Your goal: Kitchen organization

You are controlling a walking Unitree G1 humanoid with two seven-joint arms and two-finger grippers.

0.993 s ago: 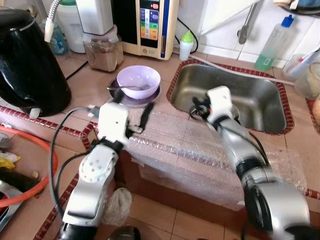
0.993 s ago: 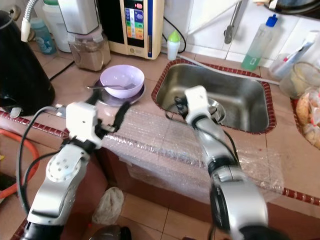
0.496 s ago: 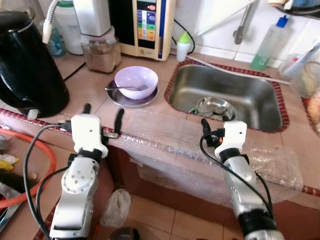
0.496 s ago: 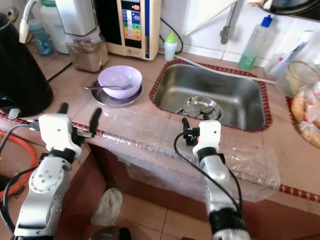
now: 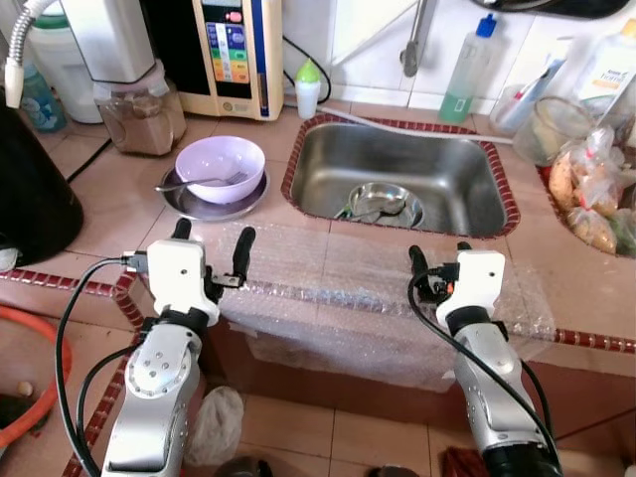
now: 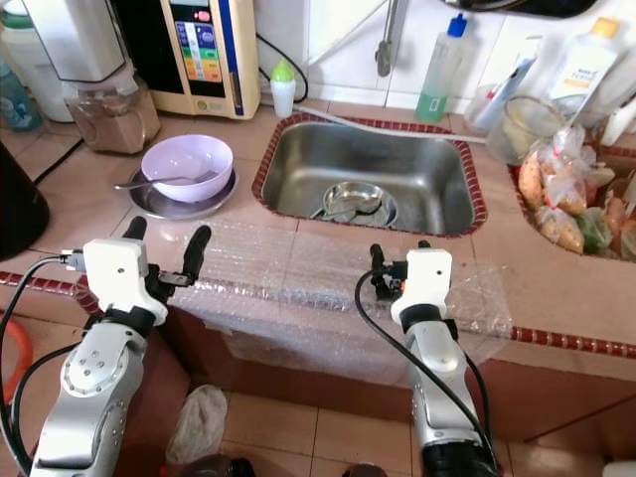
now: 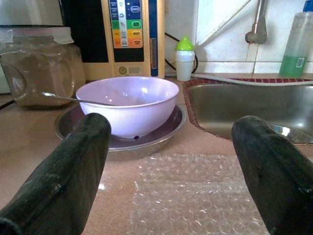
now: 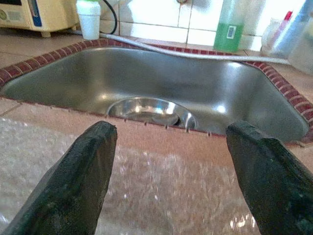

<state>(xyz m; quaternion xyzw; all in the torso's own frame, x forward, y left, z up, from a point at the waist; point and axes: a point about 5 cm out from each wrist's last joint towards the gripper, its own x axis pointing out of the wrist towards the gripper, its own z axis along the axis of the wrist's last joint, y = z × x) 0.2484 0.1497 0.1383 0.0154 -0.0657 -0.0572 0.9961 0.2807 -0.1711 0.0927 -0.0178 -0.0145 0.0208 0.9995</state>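
Across the middle of the frame, a sheet of bubble wrap (image 5: 368, 288) lies over the front edge of the tiled desk (image 5: 119, 199) and hangs down its face. Behind it, in the upper centre, the steel sink (image 5: 397, 179) is set into the desk, with a metal bowl (image 5: 383, 199) on its bottom.

The left claw (image 5: 212, 241) hovers at the lower left, its two black fingers (image 7: 63, 176) spread apart and holding nothing, just above the left end of the bubble wrap. Beyond it, in the upper left, a lilac bowl (image 5: 219, 164) with a spoon (image 5: 184, 183) in it rests on a metal plate (image 5: 214, 199).

The right claw (image 5: 437, 258) is at the lower right of centre, over the wrap in front of the sink, its fingers (image 8: 83, 176) also wide apart and empty.

Along the back wall stand a jar of brown powder (image 5: 139, 104), a microwave with coloured buttons (image 5: 234, 50), a small white bottle with a green cap (image 5: 309, 87) and a green soap bottle (image 5: 465, 65). Bagged vegetables (image 5: 586, 199) sit at the far right.
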